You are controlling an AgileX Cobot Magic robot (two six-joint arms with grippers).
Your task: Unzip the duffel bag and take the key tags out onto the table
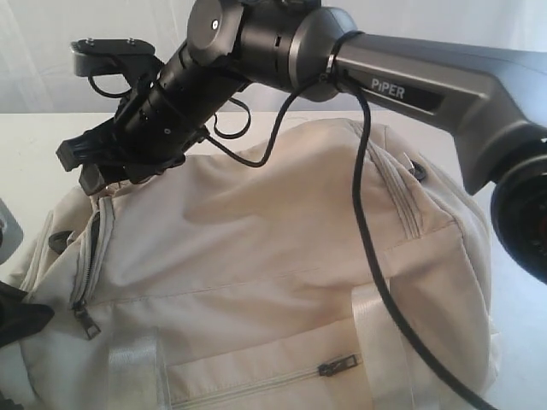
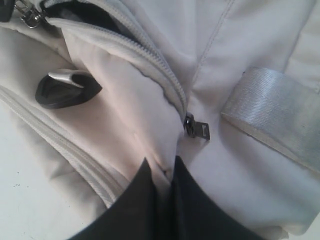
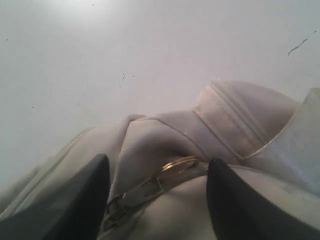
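Cream duffel bag [image 1: 273, 256] – plump, zip [image 2: 150, 65] partly open

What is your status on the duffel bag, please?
Left end effector shut on duffel bag fabric. Right end effector open, astride a metal ring. Key tags not in view. Black cable trails across bag.

The duffel bag [image 1: 282, 256] fills the foreground, the right arm [image 1: 410, 85] spanning above it; bare table [image 1: 26, 141] lies open beyond.
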